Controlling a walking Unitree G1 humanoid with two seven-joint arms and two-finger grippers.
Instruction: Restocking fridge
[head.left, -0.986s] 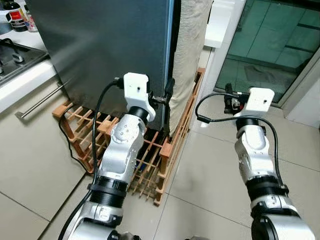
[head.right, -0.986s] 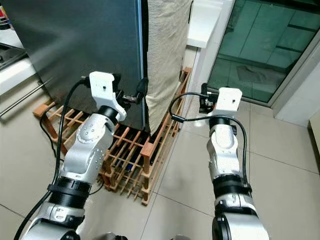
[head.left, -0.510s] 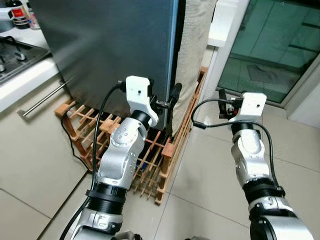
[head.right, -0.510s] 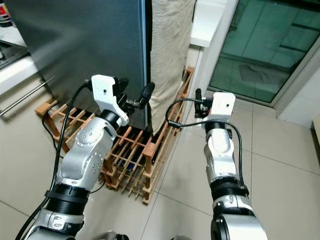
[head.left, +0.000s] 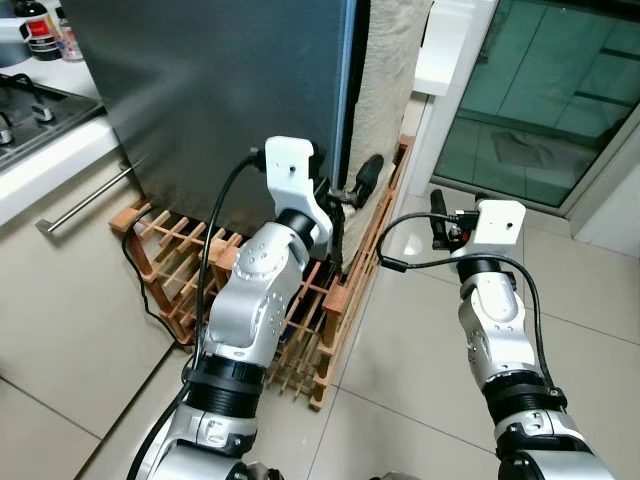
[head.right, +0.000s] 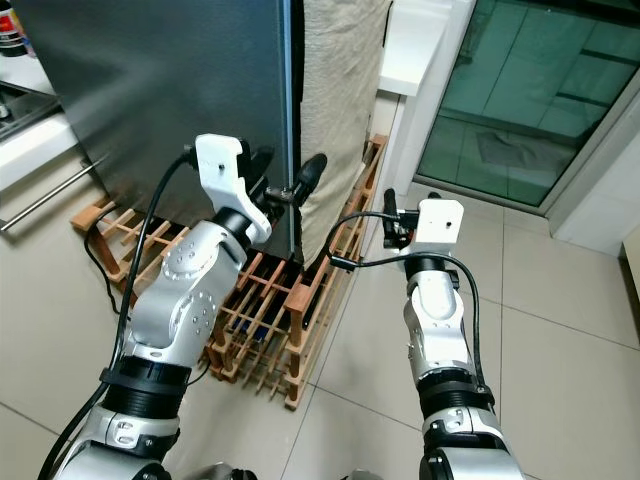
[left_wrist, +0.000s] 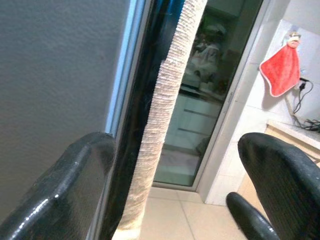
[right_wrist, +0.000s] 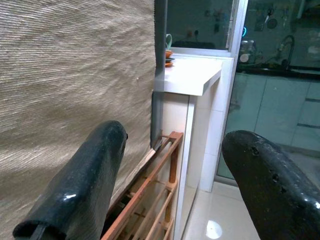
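The fridge's dark grey door (head.left: 230, 90) stands shut, and a beige cloth (head.left: 388, 90) hangs down the fridge's side just right of the door edge. My left gripper (head.left: 346, 186) is open and raised at that edge. In the left wrist view its fingers (left_wrist: 65, 200) straddle the door edge and the cloth's border (left_wrist: 160, 115) without closing on them. My right gripper (head.right: 408, 208) is open and holds nothing. It hovers lower, to the right of the cloth, and points forward past the cloth (right_wrist: 70, 60).
A wooden slatted rack (head.left: 300, 310) lies on the tiled floor under the fridge. A counter with a hob (head.left: 40, 110) and a drawer handle (head.left: 85, 200) is on the left. On the right are a white ledge (head.left: 445, 50) and a glass door (head.left: 540, 100).
My left gripper has pushed forward and right, so one finger now reaches past the door edge in front of the cloth. My right arm has come lower and nearer the fridge.
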